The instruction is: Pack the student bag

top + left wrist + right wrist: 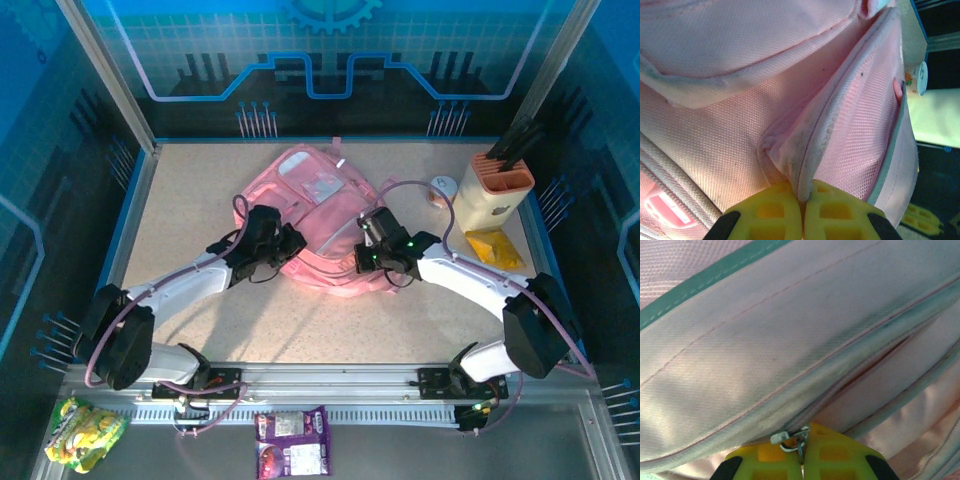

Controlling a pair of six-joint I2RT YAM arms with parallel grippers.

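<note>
The speckled counter [190,200] takes up most of what we see from above, walled by blue panels. On it, at the middle and toward the far side, lies the student bag [320,215], pink and soft, flat on the counter with a translucent pocket panel facing up.

Our left arm [180,285] reaches in from the near left corner and our right arm [470,280] from the near right; both end at the bag's near half, one on each side of it.

At the far right stands a cream holder [490,195] with an orange top and dark sticks poking out, well apart from the bag. Just in front of it lies a flat yellow packet [493,247]. On the grey ledge nearer than the arm bases we see a purple packet [293,442] at the middle and a yellow-green packet [85,432] at the left corner.

The left claw [802,197] has its yellow fingers pressed together on a raised fold of the bag's pink mesh edge. The right claw [802,450] is likewise pressed together, pinching the small metal zip pull [789,439] at the end of a zip line along the bag's shiny side.
</note>
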